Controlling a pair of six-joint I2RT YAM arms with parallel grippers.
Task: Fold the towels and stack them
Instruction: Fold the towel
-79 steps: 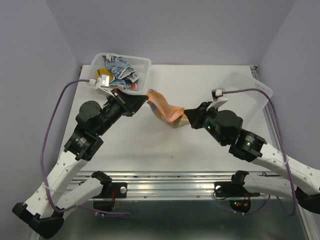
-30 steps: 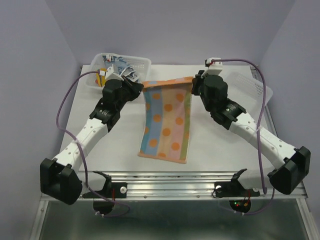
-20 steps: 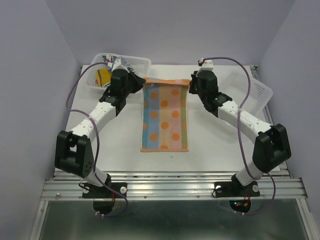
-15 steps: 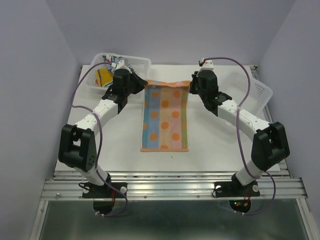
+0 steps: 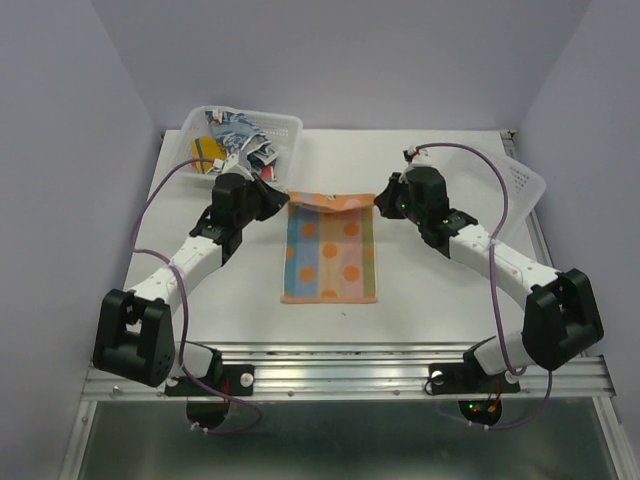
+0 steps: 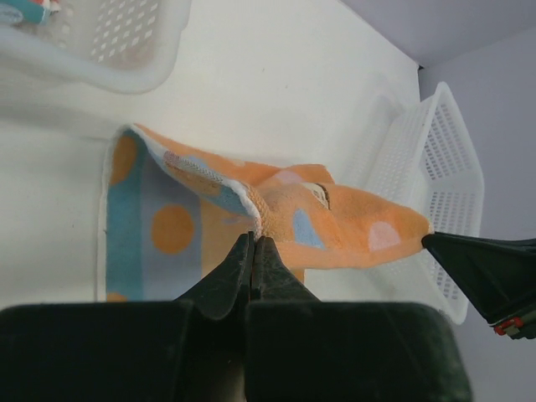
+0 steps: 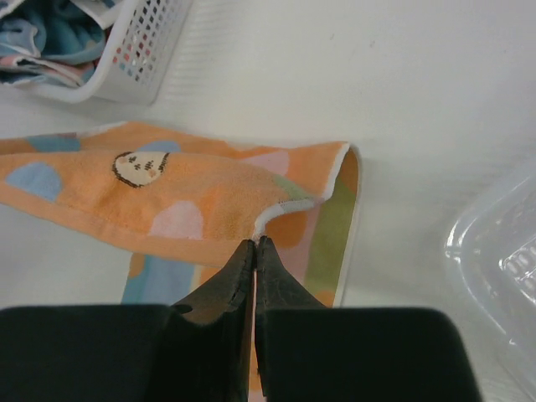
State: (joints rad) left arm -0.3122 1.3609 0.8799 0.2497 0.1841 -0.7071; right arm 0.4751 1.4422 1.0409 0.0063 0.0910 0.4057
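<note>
An orange dotted towel (image 5: 329, 255) with blue, pink and green stripes lies flat in the middle of the table, its far edge lifted and turned back toward the near side. My left gripper (image 5: 287, 199) is shut on the towel's far left corner (image 6: 256, 224). My right gripper (image 5: 376, 201) is shut on the far right corner (image 7: 261, 228). The turned-back strip (image 7: 167, 188) shows the orange underside with a small face print. Other towels (image 5: 238, 140) lie bunched in the basket at the back left.
A white lattice basket (image 5: 285, 130) stands at the back left, close behind the left gripper. A second white basket (image 5: 523, 178) sits at the right edge of the table, seen also in the left wrist view as a white lattice basket (image 6: 435, 193). Purple cables loop off both arms.
Both grippers have come lower, carrying the towel's far edge over the flat part. The towel was stretched full length half a second ago.
</note>
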